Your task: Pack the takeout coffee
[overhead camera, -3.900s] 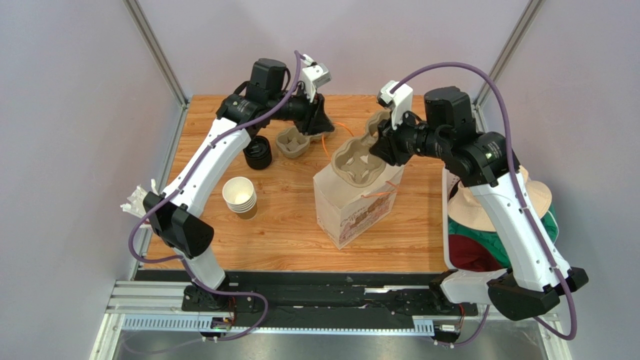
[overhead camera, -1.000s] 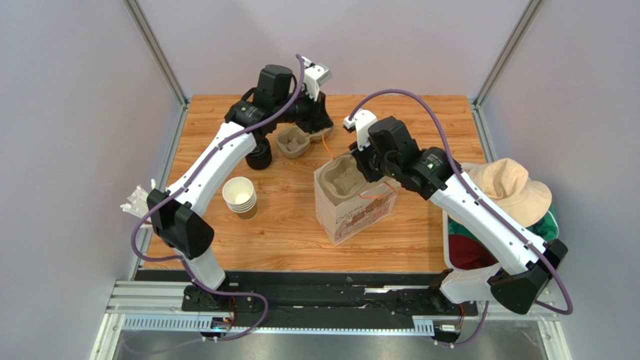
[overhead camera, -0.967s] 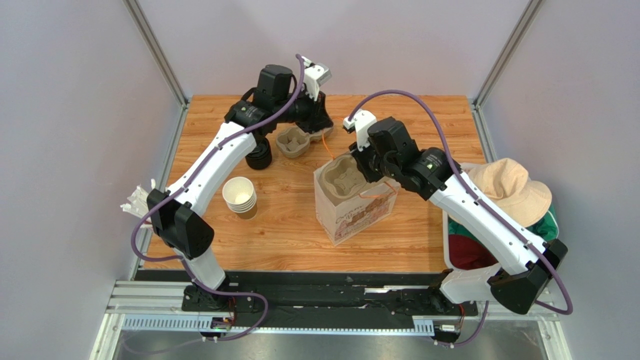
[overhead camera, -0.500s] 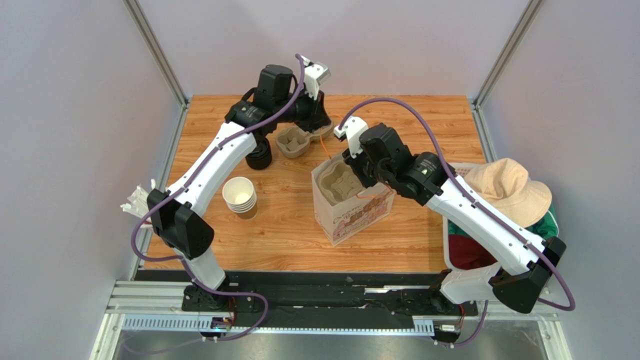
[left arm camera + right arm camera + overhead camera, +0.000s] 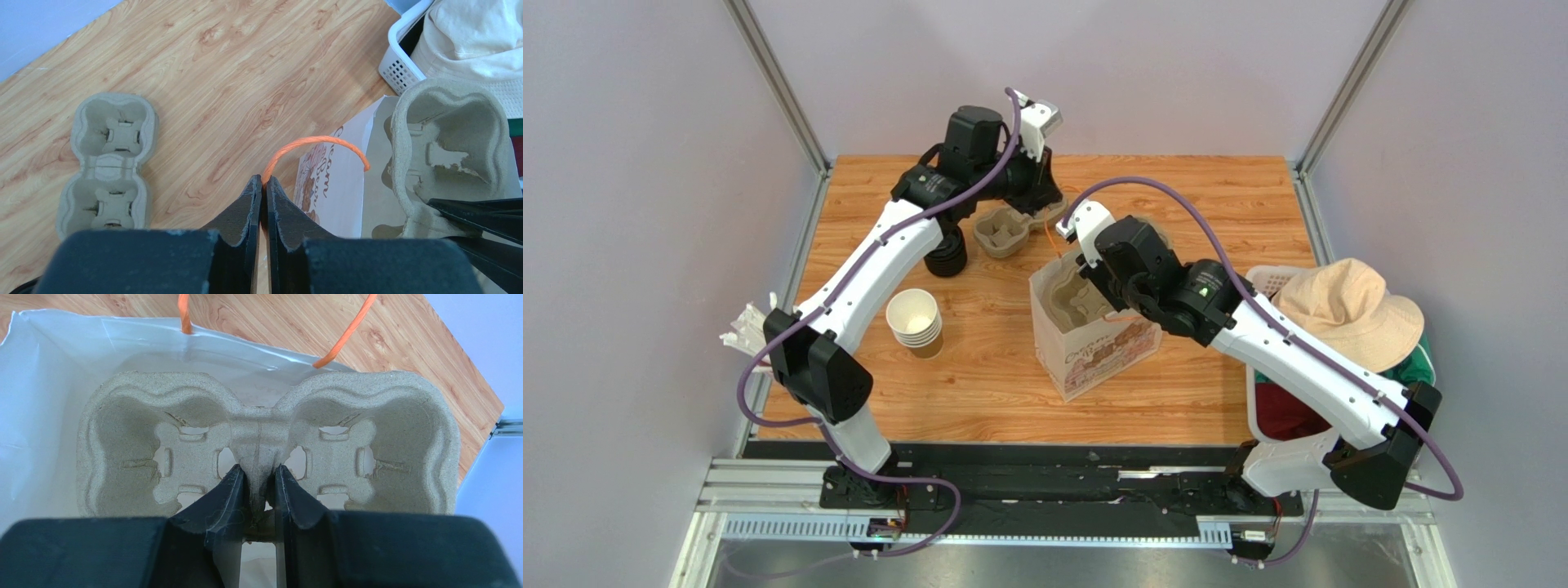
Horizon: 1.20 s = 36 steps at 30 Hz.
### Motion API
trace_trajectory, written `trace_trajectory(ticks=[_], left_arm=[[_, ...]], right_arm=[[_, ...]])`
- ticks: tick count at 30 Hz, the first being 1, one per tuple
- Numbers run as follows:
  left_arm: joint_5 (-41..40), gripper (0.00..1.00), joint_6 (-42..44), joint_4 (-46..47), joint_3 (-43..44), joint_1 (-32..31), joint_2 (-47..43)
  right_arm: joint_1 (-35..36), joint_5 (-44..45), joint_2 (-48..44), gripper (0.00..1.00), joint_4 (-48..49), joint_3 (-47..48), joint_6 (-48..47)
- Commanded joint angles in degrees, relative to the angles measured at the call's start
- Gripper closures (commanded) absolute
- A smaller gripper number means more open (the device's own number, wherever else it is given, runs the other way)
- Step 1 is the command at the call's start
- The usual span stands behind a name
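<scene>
- My left end effector (image 5: 264, 180) is pinched together on the orange handle (image 5: 313, 143) of the paper bag (image 5: 1100, 355)
- My right end effector (image 5: 261, 478) clamps the middle ridge of the pulp carrier (image 5: 380, 447), inside the bag
- I cannot tell where the takeout coffee is

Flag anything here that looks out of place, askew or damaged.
The white basket beside the right edge of the table holds a tan hat and clothing. These look odd next to a coffee-packing setup. No spill or damage shows.
</scene>
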Motion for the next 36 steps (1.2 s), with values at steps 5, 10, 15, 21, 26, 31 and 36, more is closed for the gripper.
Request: trace_trajectory(ticks=[5,10,15,21,26,31,36], left_arm=[[-1.36,0.9,-1.24,2.15,0.23,-0.5,-0.94],[-1.89,0.9,-1.24,2.32,0.14,-0.68,-0.94],[-2.07,0.9,-1.24,2.24,0.49,-1.03,-0.59],[-2.33,0.9,-1.06,2.23,0.76,-1.21,-0.24],[-2.51,0.9,-0.98,2.23,0.76,-1.38,-0.15],[-2.86,0.9,-0.71,2.06,0.85,-1.38,-0.24],[-2.95,0.9,-0.71,2.06,0.85,-1.38,-0.24]], right_arm=[[0.35,-2.35,-0.98,0.81,1.56,-1.18,1.22],[0.88,-1.57,-1.06,0.81,2.0,-2.68,0.52],[2.02,0.98,-1.59,0.81,2.87,-3.82,-1.33],[4.13,4.49,-1.59,0.81,3.58,-4.79,-4.4],[6.76,9.95,-0.89,0.8,5.07,-4.97,-8.18],[6.68,7.76,-0.62,0.8,3.93,-4.17,-7.14],[6.77,4.94,-0.8,0.8,2.88,-4.44,-6.08]])
